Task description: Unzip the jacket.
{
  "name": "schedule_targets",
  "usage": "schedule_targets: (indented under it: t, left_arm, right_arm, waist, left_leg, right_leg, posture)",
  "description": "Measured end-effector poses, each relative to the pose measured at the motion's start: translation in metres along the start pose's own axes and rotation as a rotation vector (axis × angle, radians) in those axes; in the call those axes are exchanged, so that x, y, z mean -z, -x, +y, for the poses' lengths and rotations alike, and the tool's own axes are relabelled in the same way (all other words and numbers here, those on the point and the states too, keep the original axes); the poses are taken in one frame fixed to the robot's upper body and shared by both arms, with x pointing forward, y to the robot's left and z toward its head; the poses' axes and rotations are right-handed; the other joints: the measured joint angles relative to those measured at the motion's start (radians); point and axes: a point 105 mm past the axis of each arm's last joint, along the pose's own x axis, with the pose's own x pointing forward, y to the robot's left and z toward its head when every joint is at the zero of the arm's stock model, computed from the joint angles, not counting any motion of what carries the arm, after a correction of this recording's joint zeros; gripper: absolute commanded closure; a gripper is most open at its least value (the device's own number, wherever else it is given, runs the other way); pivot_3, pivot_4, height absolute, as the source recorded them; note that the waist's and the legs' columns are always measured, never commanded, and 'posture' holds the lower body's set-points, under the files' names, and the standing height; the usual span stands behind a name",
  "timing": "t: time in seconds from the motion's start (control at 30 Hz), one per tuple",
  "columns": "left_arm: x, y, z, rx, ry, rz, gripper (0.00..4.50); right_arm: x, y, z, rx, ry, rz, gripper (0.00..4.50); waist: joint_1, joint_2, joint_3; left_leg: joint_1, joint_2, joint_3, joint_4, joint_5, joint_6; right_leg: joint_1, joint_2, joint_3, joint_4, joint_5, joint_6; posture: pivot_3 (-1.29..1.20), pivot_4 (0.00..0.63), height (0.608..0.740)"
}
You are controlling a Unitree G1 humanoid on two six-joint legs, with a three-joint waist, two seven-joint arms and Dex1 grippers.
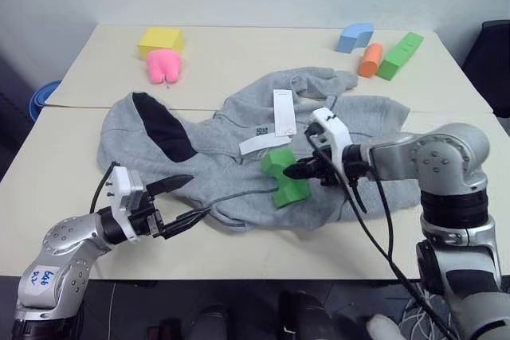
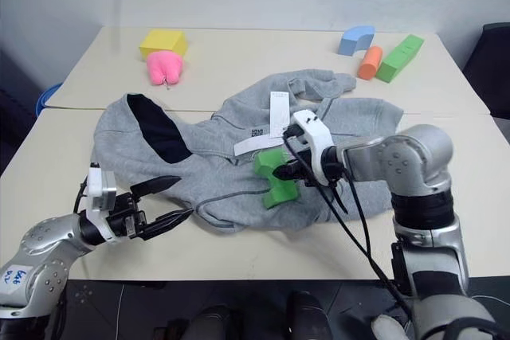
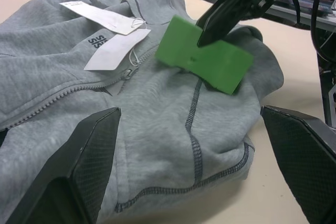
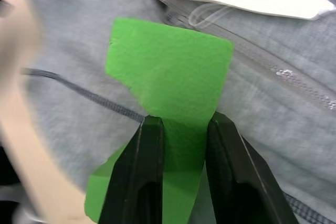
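jacket (image 3: pixel 157 129): grey, zipper closed | white tags (image 3: pixel 113 35) on chest | green block (image 3: pixel 210 59) pinched by right gripper (image 3: pixel 202 39)

green block (image 1: pixel 284 178) on jacket (image 1: pixel 207 157) blocking zipper, bare table (image 1: pixel 64 141) beside

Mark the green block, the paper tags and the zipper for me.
green block (image 4: pixel 173 72), right wrist view, its flat top face
paper tags (image 3: pixel 113 51), left wrist view, lower tag's middle
zipper (image 3: pixel 58 98), left wrist view, closed teeth
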Motion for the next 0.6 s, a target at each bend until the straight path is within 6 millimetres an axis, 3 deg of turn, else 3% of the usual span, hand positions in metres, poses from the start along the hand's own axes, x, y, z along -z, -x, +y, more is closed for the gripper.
schedule_targets:
  t: [0.13,0.2,0.27,0.43,0.6]
  left_arm:
    - [-0.004,-0.003,0.000,0.003,-0.004,-0.032,0.00]
    - [-0.009,-0.008,0.000,0.019,-0.009,-0.067,0.00]
    - [-0.013,-0.012,-0.003,0.051,-0.015,-0.084,0.00]
    - [-0.018,-0.026,-0.007,0.135,-0.022,-0.093,0.00]
    - [-0.014,-0.035,-0.005,0.198,-0.004,-0.070,0.00]
  right_arm:
    - [-0.020,0.044,-0.009,-0.028,-0.047,-0.226,3.63]
    - [-0.025,0.076,-0.023,0.030,-0.049,-0.340,3.63]
    - [-0.021,0.121,-0.045,0.185,-0.021,-0.396,3.63]
    - [0.018,0.215,-0.119,0.691,0.035,-0.261,3.63]
    - [0.070,0.259,-0.190,1.041,0.036,-0.095,3.63]
  waist:
    - [0.005,0.000,0.000]
    - [0.016,0.000,0.000]
    - [0.033,0.000,0.000]
    - [0.045,-0.001,0.000]
    - [0.019,0.000,0.001]
  left_leg:
    - [0.000,0.000,0.000,0.000,0.000,0.000]
    - [0.000,-0.001,0.000,0.000,0.000,0.000]
    - [0.000,-0.002,0.000,-0.001,0.000,0.001]
    - [0.003,-0.002,0.008,-0.002,0.001,0.003]
    - [0.011,-0.001,0.016,-0.002,0.002,0.005]
  right_leg:
    - [0.000,0.000,0.000,0.000,0.000,0.000]
    - [0.000,0.000,0.001,-0.001,0.000,0.000]
    - [0.000,0.000,0.001,-0.003,0.000,0.001]
    - [0.003,0.003,0.000,-0.009,0.004,0.007]
    - [0.006,0.003,0.007,-0.011,0.006,0.008]
  posture:
    - [0.00,0.150,0.740]
    - [0.00,0.150,0.740]
    - [0.00,0.150,0.740]
    - [0.00,0.150,0.740]
    - [0.00,0.150,0.740]
